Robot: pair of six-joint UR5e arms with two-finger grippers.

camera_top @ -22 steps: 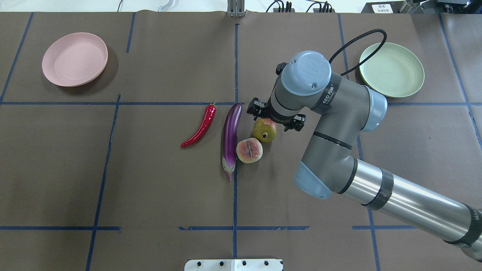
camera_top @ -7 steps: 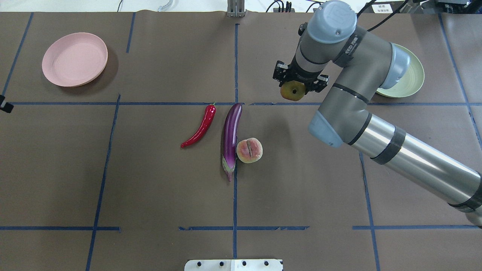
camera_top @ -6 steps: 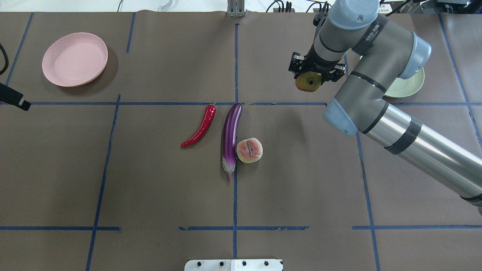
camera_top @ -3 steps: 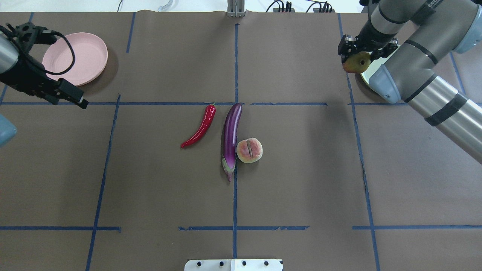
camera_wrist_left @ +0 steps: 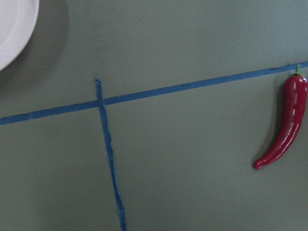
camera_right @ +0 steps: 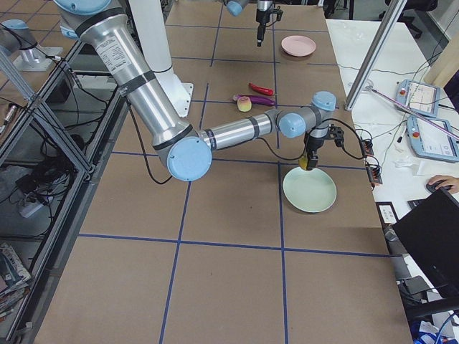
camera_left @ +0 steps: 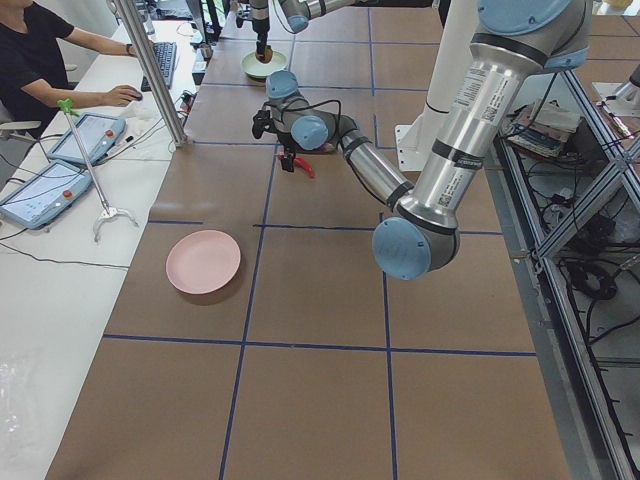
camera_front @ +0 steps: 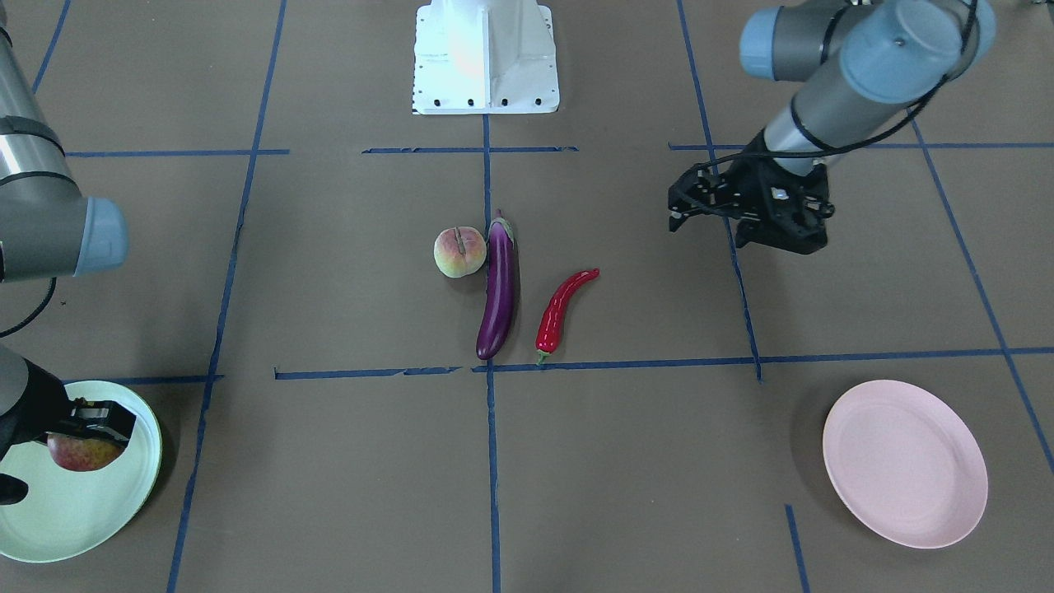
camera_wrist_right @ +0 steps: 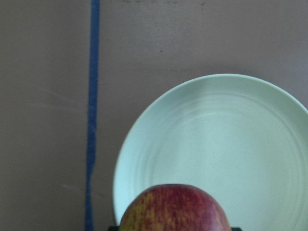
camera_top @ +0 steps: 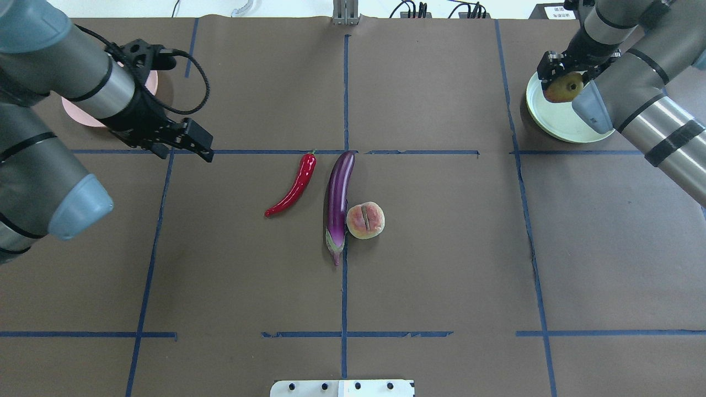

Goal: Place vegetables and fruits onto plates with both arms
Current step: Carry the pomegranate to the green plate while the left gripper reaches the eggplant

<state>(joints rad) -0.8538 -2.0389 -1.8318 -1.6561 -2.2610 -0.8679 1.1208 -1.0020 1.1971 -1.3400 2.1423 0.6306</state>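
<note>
My right gripper (camera_top: pixel 565 82) is shut on the apple (camera_top: pixel 563 88) and holds it just above the near-left rim of the pale green plate (camera_top: pixel 558 125). The right wrist view shows the apple (camera_wrist_right: pixel 175 209) over the plate (camera_wrist_right: pixel 240 144). The red chili (camera_top: pixel 292 186), the purple eggplant (camera_top: pixel 337 201) and the peach (camera_top: pixel 365 220) lie together at the table's middle. My left gripper (camera_top: pixel 185 150) is open and empty, above the table to the left of the chili (camera_wrist_left: pixel 286 125). The left arm partly hides the pale pink plate (camera_top: pixel 77 113).
Blue tape lines cross the brown table cover (camera_top: pixel 441 248). The white base block (camera_top: pixel 342 387) sits at the near edge. The pink plate (camera_front: pixel 906 461) lies in full sight in the front-facing view. An operator sits at a side desk (camera_left: pixel 60 60).
My right arm lifted the apple from beside the peach and carried it far right, over the green plate. My left arm came in from the left and moved toward the chili.
</note>
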